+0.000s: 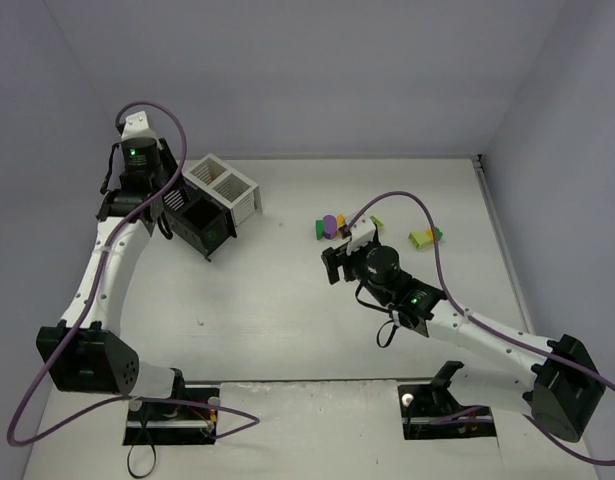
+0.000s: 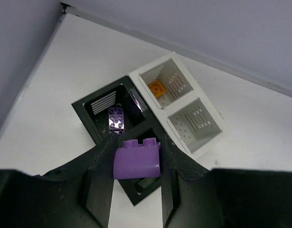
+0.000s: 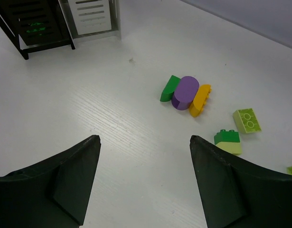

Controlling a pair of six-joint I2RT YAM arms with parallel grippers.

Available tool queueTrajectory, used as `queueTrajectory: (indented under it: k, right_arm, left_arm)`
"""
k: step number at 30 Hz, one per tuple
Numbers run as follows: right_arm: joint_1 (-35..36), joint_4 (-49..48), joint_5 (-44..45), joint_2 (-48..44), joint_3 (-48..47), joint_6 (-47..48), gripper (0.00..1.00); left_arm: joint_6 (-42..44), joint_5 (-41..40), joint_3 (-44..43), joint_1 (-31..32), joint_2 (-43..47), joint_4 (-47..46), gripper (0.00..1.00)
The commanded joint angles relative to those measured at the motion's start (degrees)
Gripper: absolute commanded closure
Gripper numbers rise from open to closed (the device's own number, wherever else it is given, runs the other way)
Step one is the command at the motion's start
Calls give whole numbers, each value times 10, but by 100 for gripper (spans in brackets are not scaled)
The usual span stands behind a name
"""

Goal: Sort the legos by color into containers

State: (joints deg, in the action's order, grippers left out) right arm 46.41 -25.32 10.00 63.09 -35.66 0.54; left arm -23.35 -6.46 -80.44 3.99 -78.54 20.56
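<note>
over the containers (image 2: 183,76), your left gripper (image 2: 136,148) is pinching a purple lego (image 2: 136,164). it is hanging above the black bin (image 2: 126,191) holding a green piece (image 2: 146,183), not the one holding the dark purple brick (image 2: 116,118). letting go now is risking a mis-sort. your right gripper (image 3: 144,156) is hovering spread wide near the loose legos (image 3: 186,92).

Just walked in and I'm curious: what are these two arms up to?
They are sorting toy bricks into bins by color. The left arm has its jaws shut on a purple brick above the black bins; one already holds a dark purple brick. An orange brick lies in a white bin. The right arm has its jaws open and empty over the table, loose bricks ahead.
</note>
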Motion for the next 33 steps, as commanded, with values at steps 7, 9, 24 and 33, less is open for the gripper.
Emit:
queueTrajectory:
  k: [7,9,24,33]
  right_arm:
    - [-32,-1,32,-69,6,24,27]
    - [-40,0,31,-78,9,22,27]
    - [-95,23,66,-48,-1,-20,28]
    - [-135,73,84,14,-41,-82,32]
  left_arm:
    - [36,-91,-97,-14,-119,-40,94]
    - [37,-92,-103,-17,-131,-47,94]
    - [36,-74,-131,-37,-244,-47,61]
    - [17,-17,-113,-36,-176,-25,32]
